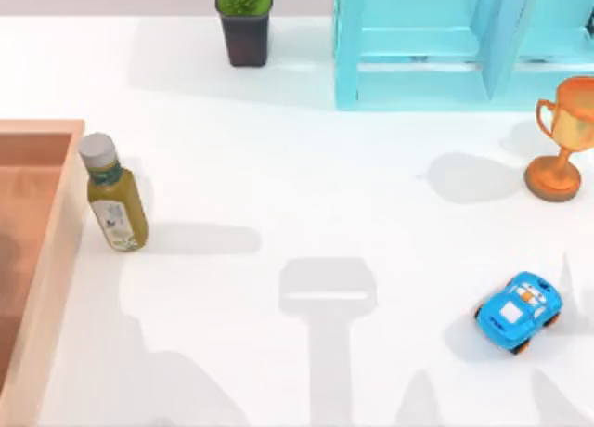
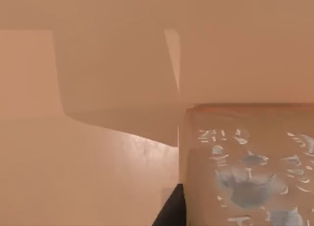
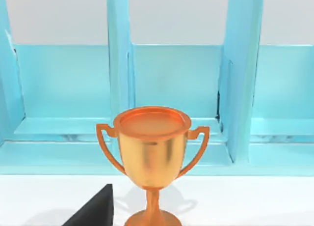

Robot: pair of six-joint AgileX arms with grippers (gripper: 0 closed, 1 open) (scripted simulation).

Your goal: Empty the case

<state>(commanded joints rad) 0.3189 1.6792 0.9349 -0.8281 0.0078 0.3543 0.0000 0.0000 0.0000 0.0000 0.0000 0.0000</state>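
Left wrist view: close in on tan wood, a brown cardboard-like block with pale blue print (image 2: 250, 172) beside a dark sliver at the frame edge; I cannot tell how my left jaws stand. Right wrist view: a dark wedge low in frame, my right jaws' state cannot be told either; ahead stands an upright orange-gold two-handled trophy cup (image 3: 153, 157) in front of a turquoise shelf unit (image 3: 181, 83). Top view: the large shallow wooden case with tan rim and reddish-brown floor (image 1: 58, 260) sits at the table's left edge. An olive-green bottle with a grey cap (image 1: 115, 204) stands just beside its outer wall, on the white table (image 1: 306, 195). A blue toy car (image 1: 519, 311) lies at lower right, a potted green plant (image 1: 245, 19) at the back.
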